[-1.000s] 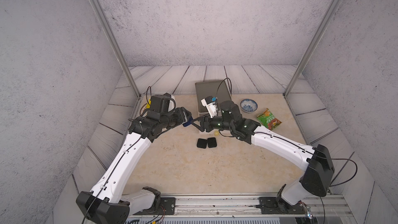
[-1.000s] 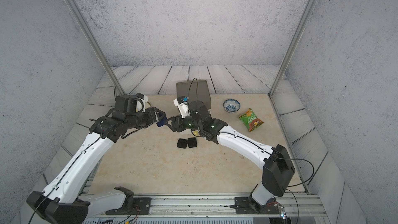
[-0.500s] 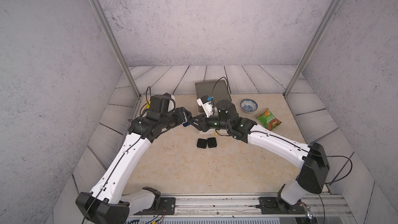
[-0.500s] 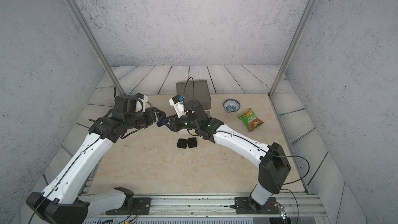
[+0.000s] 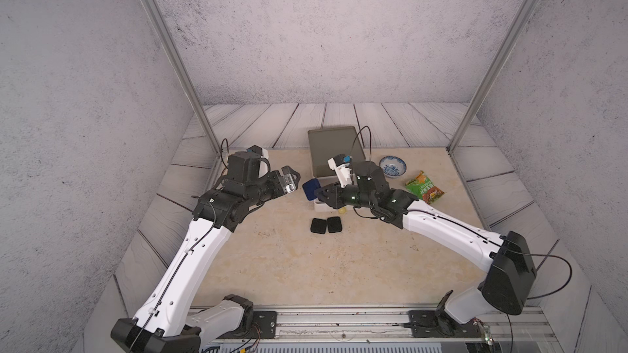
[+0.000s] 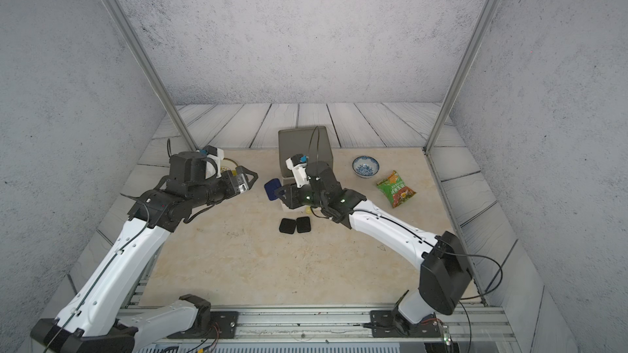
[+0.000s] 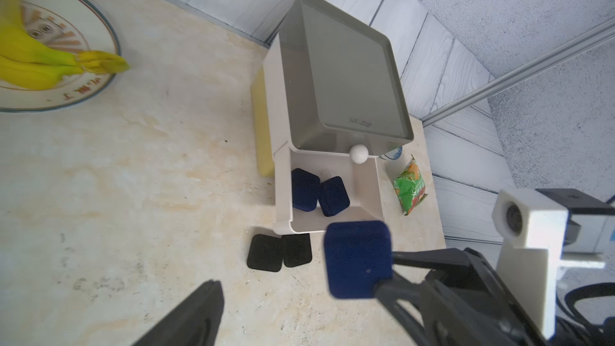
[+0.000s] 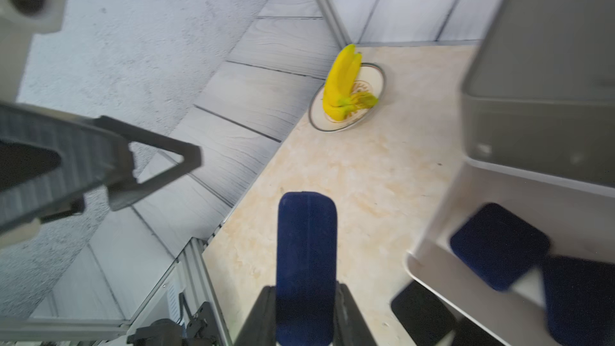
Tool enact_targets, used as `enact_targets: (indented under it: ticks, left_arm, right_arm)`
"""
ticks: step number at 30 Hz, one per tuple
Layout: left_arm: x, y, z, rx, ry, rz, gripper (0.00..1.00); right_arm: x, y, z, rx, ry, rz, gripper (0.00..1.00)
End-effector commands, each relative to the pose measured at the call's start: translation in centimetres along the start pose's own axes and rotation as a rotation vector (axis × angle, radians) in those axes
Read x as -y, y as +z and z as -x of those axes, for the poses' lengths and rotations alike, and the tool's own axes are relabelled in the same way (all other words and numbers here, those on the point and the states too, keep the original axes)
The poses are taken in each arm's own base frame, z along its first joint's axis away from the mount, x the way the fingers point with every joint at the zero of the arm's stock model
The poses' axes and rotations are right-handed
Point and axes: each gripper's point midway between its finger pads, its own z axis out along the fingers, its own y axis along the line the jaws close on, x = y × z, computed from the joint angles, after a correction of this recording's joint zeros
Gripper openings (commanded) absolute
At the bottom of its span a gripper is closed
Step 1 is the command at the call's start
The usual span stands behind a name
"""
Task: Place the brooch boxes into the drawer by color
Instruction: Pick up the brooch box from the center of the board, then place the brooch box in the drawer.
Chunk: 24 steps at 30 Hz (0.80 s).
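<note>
Fig. Blue box point(image 8: 306, 254) aloft beside the open white drawer point(image 7: 367, 191). My right claw point(image 8: 304, 297) pinches its broad faces; my left claw point(image 5: 293, 178) stands spread, apart. I judge it light, stiff and velvety, so flat-face holds suit.

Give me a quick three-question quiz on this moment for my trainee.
1. Which claw holds the dark blue box? A) left B) right C) neither
2. True or false: the two black boxes lie inside the open white drawer.
3. Fill in: the white drawer holds ___ blue boxes.
Key: 1 B, the right claw grips it, and the left claw stands open, apart from it. 2 false, they lie on the table in front of the drawer. 3 two.
</note>
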Motion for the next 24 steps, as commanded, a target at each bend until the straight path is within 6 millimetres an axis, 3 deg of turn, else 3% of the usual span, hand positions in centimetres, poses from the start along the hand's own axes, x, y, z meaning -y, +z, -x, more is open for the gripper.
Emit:
enact_targets:
  ticks: [1,3,8,15,24]
  left_arm:
    - [-3.3,-0.5,0.2,0.031,0.022,0.111,0.98]
    - [-4.2,-0.5,0.2,0.029,0.014,0.117,0.98]
    - [-5.1,-0.3,0.2,0.023,0.016,0.115,0.98]
    - [-5.4,0.5,0.0,0.001,0.022,0.116,0.98]
    - [-6.0,1.0,-0.4,-0.016,0.020,0.126,0.98]
  right_arm:
    - [4.5,-3.5,0.7,0.027,0.014,-0.154,0.16]
    - [7.2,-4.6,0.3,0.021,0.031,-0.225,0.15]
    - [11.8,-5.8,0.3,0.015,0.071,-0.319,0.15]
    - [14.6,-4.6,-0.5,-0.042,0.050,-0.374,0.14]
    - [17.0,-1.6,-1.7,-0.127,0.034,-0.397,0.13]
